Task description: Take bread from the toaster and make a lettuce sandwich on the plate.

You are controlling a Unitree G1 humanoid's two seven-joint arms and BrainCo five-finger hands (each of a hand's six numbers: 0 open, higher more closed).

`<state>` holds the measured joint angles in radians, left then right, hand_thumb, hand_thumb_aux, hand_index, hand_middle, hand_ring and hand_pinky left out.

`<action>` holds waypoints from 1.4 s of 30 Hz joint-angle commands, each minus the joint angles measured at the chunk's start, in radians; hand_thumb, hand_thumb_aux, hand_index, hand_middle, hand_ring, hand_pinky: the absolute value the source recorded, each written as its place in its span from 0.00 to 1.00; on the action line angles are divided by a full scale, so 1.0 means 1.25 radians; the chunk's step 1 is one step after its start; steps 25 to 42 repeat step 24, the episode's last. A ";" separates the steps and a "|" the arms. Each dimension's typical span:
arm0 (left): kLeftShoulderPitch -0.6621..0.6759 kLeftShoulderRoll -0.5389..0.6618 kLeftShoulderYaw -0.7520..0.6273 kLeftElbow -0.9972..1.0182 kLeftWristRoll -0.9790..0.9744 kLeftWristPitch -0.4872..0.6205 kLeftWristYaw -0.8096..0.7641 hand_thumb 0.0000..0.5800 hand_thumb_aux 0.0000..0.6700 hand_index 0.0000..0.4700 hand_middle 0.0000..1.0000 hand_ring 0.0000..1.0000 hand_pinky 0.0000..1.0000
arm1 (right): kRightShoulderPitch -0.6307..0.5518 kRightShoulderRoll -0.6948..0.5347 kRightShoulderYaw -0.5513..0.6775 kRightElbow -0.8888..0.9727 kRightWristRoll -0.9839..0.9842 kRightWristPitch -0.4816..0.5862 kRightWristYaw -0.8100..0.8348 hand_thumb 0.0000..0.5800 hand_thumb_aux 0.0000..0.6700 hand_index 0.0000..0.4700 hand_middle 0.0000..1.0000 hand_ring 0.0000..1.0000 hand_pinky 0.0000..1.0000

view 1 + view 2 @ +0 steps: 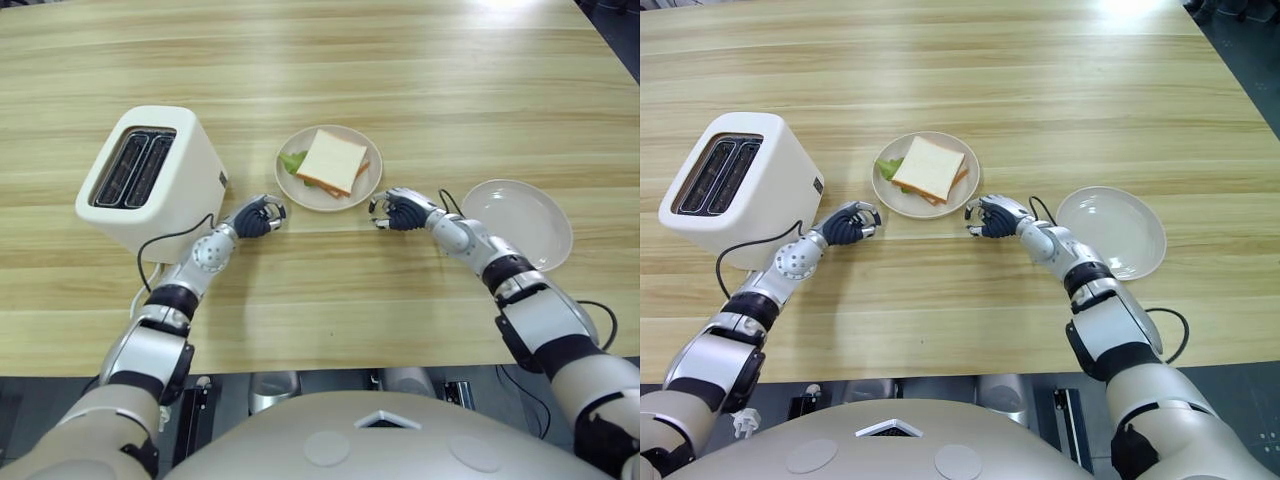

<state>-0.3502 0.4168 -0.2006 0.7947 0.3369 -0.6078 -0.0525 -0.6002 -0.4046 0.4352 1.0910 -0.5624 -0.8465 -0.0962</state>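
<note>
A cream toaster (150, 180) stands at the left of the wooden table, its two slots showing no bread. On the beige plate (305, 193) in the middle lies a sandwich: a white bread slice (332, 160) on top, green lettuce (292, 161) poking out at its left, a second slice beneath. My left hand (256, 217) rests on the table just below-left of the plate, fingers curled, holding nothing. Just below-right of the plate sits my right hand (401, 211), curled in the same way, nothing in it.
A white plate (520, 222) with nothing on it lies at the right, close beside my right forearm. The toaster's white cable (170, 242) runs toward the table's front edge past my left forearm. Bare wood stretches across the far half of the table.
</note>
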 commanded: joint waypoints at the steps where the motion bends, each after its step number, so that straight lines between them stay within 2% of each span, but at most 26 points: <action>1: 0.049 -0.024 0.059 -0.211 -0.074 0.040 0.007 0.00 0.00 0.00 0.00 0.00 0.00 | 0.033 -0.009 -0.075 -0.155 0.078 -0.087 -0.026 0.00 0.00 0.00 0.00 0.00 0.00; 5: 0.089 -0.090 0.114 -0.375 -0.152 0.115 0.024 0.00 0.00 0.00 0.00 0.00 0.00 | 0.077 0.059 -0.127 -0.262 0.240 -0.128 0.022 0.00 0.00 0.00 0.00 0.00 0.00; 8: 0.113 -0.136 0.127 -0.442 -0.171 0.140 0.036 0.00 0.00 0.00 0.00 0.00 0.00 | 0.101 0.136 -0.158 -0.276 0.377 -0.118 0.079 0.00 0.00 0.00 0.00 0.00 0.00; 13: 0.140 -0.192 0.136 -0.489 -0.227 0.153 0.021 0.00 0.00 0.00 0.00 0.00 0.00 | 0.124 0.232 -0.215 -0.273 0.535 -0.081 0.165 0.00 0.00 0.00 0.00 0.00 0.00; 19: 0.174 -0.232 0.157 -0.490 -0.274 0.117 0.007 0.00 0.00 0.00 0.00 0.00 0.00 | 0.145 0.270 -0.263 -0.279 0.645 -0.075 0.292 0.00 0.00 0.00 0.00 0.00 0.00; 24: 0.184 -0.241 0.169 -0.489 -0.275 0.105 0.016 0.00 0.00 0.00 0.00 0.00 0.00 | 0.141 0.294 -0.313 -0.282 0.707 -0.035 0.355 0.00 0.00 0.00 0.00 0.00 0.00; 42: 0.184 -0.241 0.169 -0.489 -0.275 0.105 0.016 0.00 0.00 0.00 0.00 0.00 0.00 | 0.141 0.294 -0.313 -0.282 0.707 -0.035 0.355 0.00 0.00 0.00 0.00 0.00 0.00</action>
